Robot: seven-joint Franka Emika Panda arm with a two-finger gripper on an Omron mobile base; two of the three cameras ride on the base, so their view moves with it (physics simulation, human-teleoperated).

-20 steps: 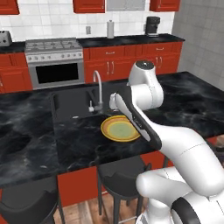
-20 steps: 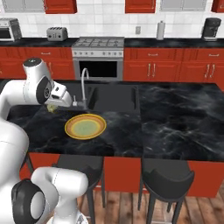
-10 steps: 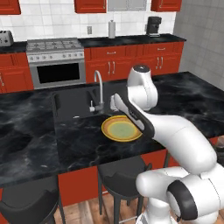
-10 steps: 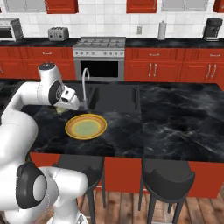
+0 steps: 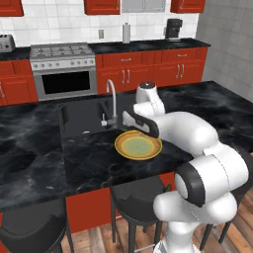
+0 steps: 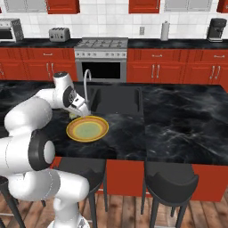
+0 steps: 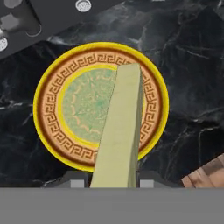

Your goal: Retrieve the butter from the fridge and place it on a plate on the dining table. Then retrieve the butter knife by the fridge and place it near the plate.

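a: holding the butter over the plate, are we?

b: yes, our gripper has its fingers clamped on the stick's near end, so it points out across the greenish centre

a: why so high above the dining table?

b: we judge it keeps the stick clear of the rim until we lower it, with the tap just beside

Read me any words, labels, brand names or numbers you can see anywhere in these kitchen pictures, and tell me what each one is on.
There is no readable text anywhere.
The plate carries only a key-pattern band, no letters.
The butter, held in the gripper, is blank.
The stove knobs are too small to show any markings.
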